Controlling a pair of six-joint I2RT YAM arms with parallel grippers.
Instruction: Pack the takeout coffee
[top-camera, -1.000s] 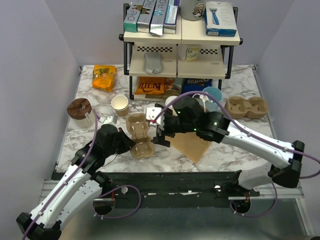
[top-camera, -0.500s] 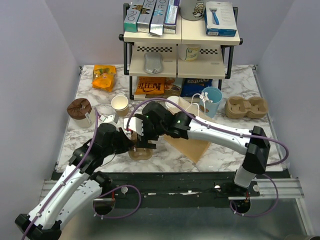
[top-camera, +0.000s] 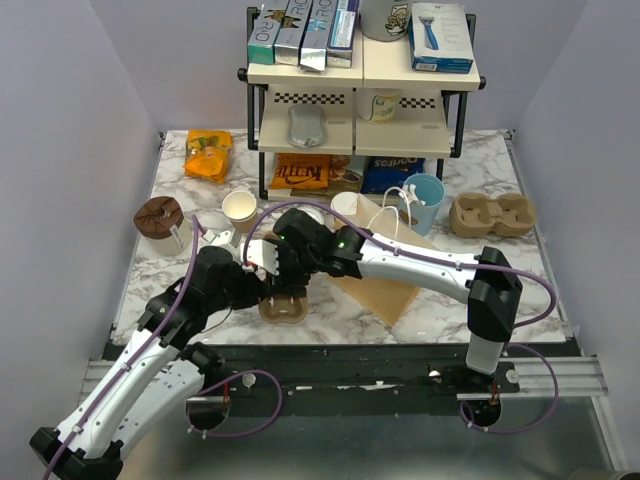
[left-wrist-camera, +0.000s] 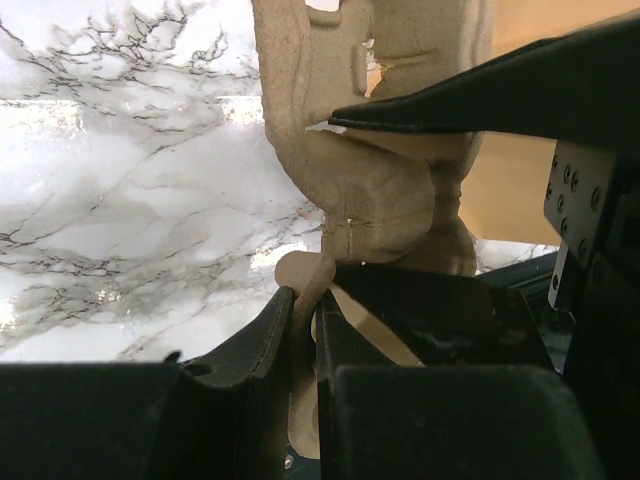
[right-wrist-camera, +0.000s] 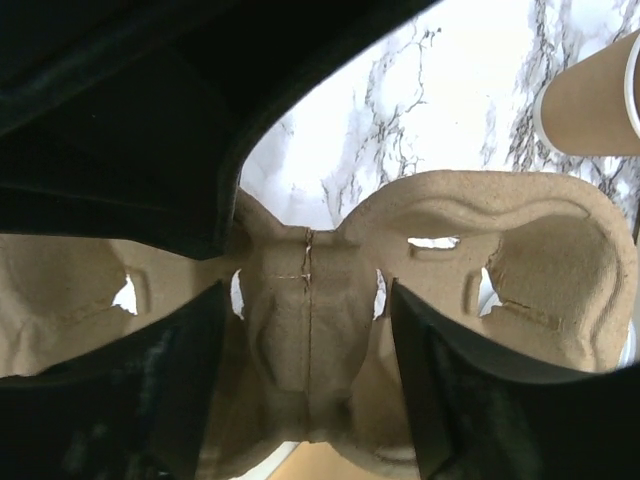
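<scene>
Between the right gripper's (right-wrist-camera: 305, 300) spread fingers sits the centre ridge of a tan moulded-pulp cup carrier (right-wrist-camera: 500, 250); whether they squeeze it I cannot tell. Alongside, the left gripper (left-wrist-camera: 305, 300) pinches the carrier's rim. Beyond the right gripper stands the white-rimmed, open tan paper cup.

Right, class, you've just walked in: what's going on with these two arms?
Both arms are working on the pulp cup carrier. The left pincer pinches a thin edge of it. The right pincer straddles its middle ridge from above, jaws apart. The brown paper bag lies flat beside it.
</scene>
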